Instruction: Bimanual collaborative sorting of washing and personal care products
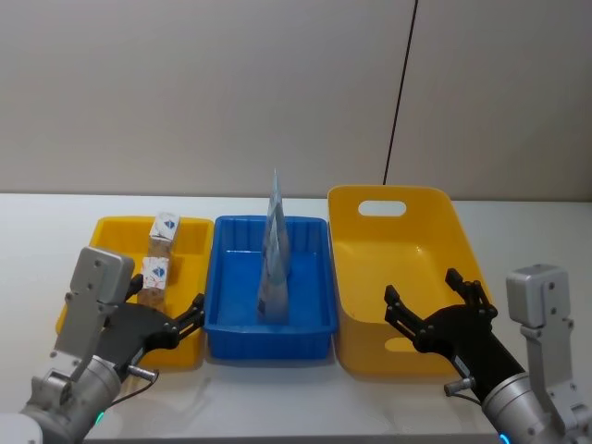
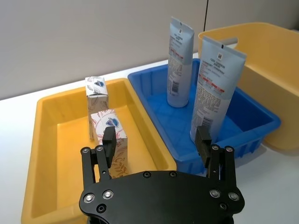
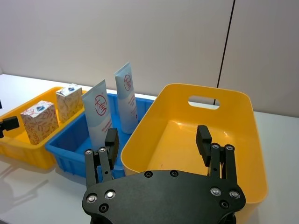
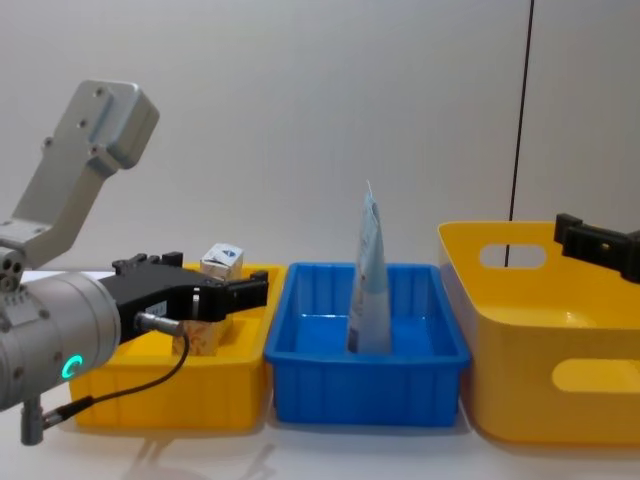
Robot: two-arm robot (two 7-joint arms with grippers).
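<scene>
**While the left gripper [image 2: 155, 140] and the right gripper [image 3: 157, 136] are held open, nothing is gripped**

Where the white table [image 1: 46, 217] meets the pale wall, three containers are set in a row. A small yellow tray [image 1: 125, 222] is placed on the robot's left, a blue tray [image 1: 268, 338] in the middle and a large yellow bin [image 1: 370, 268] on the right, each just beside the next.

Two cartons are stood upright in the small yellow tray, one behind the other. The far carton [image 1: 165, 229] is set close to the back wall and the near carton [image 1: 154, 279] about midway along. Both are printed with an orange-red floral pattern and topped in white with a blue mark.

Two pale-blue-and-white tubes are stood upright in the blue tray, likewise one behind the other: the near tube [image 2: 216, 88] and the far tube [image 2: 180, 65]. From the head and chest views they are seen edge-on and overlapped, tapering to a point at the top.

The left gripper is held low at the near end of the small yellow tray, toward the side shared with the blue tray. Its jaws are spread wide and nothing is held between them. The near carton is seen just beyond one finger; whether it is touched cannot be told.

The right gripper is held over the near wall of the large yellow bin, its jaws likewise spread wide and empty.
</scene>
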